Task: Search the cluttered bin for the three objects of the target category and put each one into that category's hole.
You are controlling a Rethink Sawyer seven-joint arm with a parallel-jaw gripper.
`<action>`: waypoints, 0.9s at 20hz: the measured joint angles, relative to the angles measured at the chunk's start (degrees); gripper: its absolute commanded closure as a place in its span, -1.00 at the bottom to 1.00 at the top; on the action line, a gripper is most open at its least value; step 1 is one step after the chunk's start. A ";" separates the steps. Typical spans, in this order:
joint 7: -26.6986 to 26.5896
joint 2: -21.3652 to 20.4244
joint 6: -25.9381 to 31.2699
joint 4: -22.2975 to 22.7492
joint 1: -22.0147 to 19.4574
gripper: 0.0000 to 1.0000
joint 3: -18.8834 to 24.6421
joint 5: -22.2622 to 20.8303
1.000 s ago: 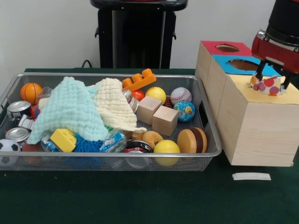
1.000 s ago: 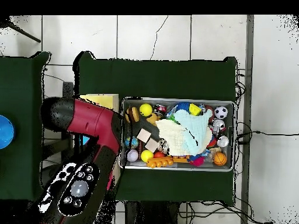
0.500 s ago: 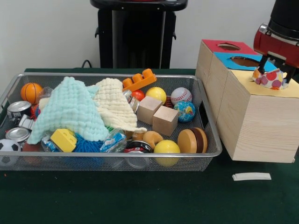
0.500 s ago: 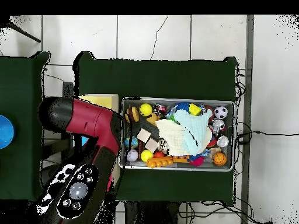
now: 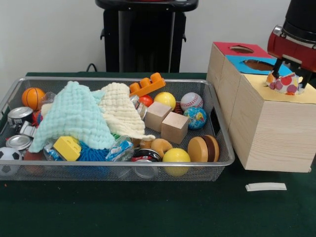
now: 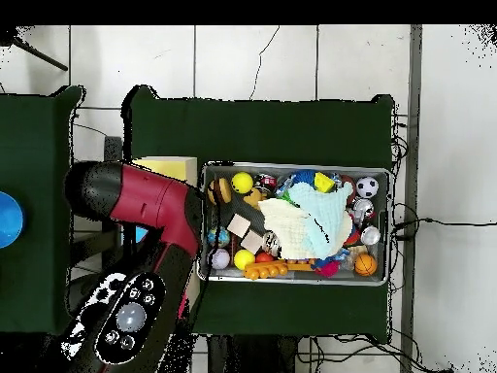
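Snag risk: you are watching the spotted cloth (image 5: 285, 84) bunching between the two dark prongs of the end effector (image 5: 291, 80); I judge it could cling to a prong and ride back up if the arm is lifting before the cloth is dropping clear.
Miss risk: the cloth is sitting on the yellow-topped box (image 5: 276, 131) directly below the end effector, and the hole itself is hidden under it, so you cannot confirm it is lined up; it may be spreading over the rim instead of falling in.
End effector state: it is nearly wide open around the spotted cloth, as far as the front view is showing.
Arm pose: the red and black arm (image 6: 146, 209) is reaching down from above, wrist pointing straight down; overhead, it is covering most of the boxes.
Neighbours: the blue-topped box (image 5: 252, 66) is lying just behind the end effector.
Bin: the wire-mesh bin (image 5: 118, 170) is sitting well off to one side on the green counter (image 5: 148, 207), with a mint-green cloth (image 5: 74, 118) and a cream cloth (image 5: 121, 113) heaped in it.
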 measured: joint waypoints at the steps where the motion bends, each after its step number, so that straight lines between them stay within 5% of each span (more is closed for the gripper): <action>1: 0.00 -0.01 -0.01 0.00 -0.02 -1.00 0.06 0.00; 18: 0.00 -2.42 4.18 0.64 -0.50 -1.00 0.45 -1.38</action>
